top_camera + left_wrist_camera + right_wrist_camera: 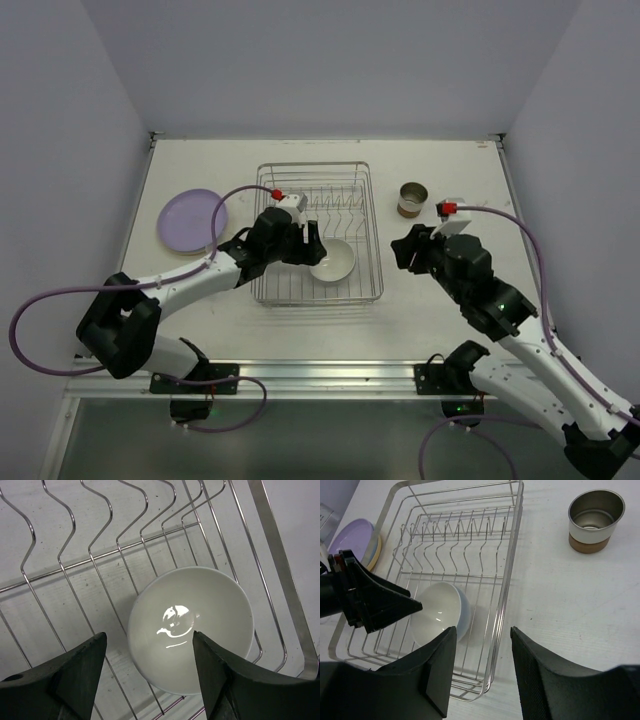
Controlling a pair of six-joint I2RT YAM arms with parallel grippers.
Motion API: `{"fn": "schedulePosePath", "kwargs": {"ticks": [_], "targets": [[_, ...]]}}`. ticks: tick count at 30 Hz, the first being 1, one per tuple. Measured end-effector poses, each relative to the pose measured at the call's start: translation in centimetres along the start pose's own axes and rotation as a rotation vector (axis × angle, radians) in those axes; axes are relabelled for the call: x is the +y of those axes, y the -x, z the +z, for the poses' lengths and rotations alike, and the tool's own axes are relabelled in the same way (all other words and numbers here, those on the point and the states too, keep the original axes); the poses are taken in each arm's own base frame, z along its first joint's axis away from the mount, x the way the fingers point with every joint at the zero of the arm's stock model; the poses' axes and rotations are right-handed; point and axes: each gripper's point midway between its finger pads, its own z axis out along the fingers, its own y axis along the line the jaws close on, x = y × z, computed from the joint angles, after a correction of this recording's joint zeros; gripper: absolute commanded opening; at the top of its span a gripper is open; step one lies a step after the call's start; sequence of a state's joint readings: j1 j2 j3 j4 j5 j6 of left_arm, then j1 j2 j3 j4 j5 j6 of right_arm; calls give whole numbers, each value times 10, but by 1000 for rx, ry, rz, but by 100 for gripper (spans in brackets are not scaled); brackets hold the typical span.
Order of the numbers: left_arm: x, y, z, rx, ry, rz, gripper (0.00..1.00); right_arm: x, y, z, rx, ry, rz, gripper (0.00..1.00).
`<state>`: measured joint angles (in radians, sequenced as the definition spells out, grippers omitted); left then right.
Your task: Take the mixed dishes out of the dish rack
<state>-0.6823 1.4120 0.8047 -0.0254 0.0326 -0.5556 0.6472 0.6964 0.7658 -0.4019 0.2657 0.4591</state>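
Over on the left, the purple plate (190,220) lies on the table (200,165), outside the rack (335,200). Moving right, we find the left gripper (148,637) reaching into the rack's near end, jaws spread wide and gripping nothing. The white bowl (190,605) sits just ahead of it in the near right corner, mouth turned up toward it. One jaw hangs over the hollow and the other outside, so the rim lies between them. We'd call a pinch on that rim next. Right of the rack, the right gripper (482,632) hovers parted and empty, farther from the bowl. The cup (412,199) stands far right.
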Motion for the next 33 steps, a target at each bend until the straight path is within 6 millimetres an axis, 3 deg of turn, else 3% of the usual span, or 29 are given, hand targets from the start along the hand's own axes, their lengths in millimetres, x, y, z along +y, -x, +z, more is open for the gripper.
{"fn": "schedulePosePath", "kwargs": {"ticks": [4, 11, 27, 33], "targets": [[-2, -1, 2, -1, -17, 0, 71, -6, -9, -1, -6, -6, 0, 51], [7, -21, 5, 36, -7, -2, 70, -13, -18, -8, -44, 10, 13, 54], [11, -30, 14, 58, -4, -3, 46, -12, -12, -17, -116, 51, 40, 62], [14, -36, 17, 77, 6, -6, 16, -12, -12, -17, -114, 50, 39, 62]]}}
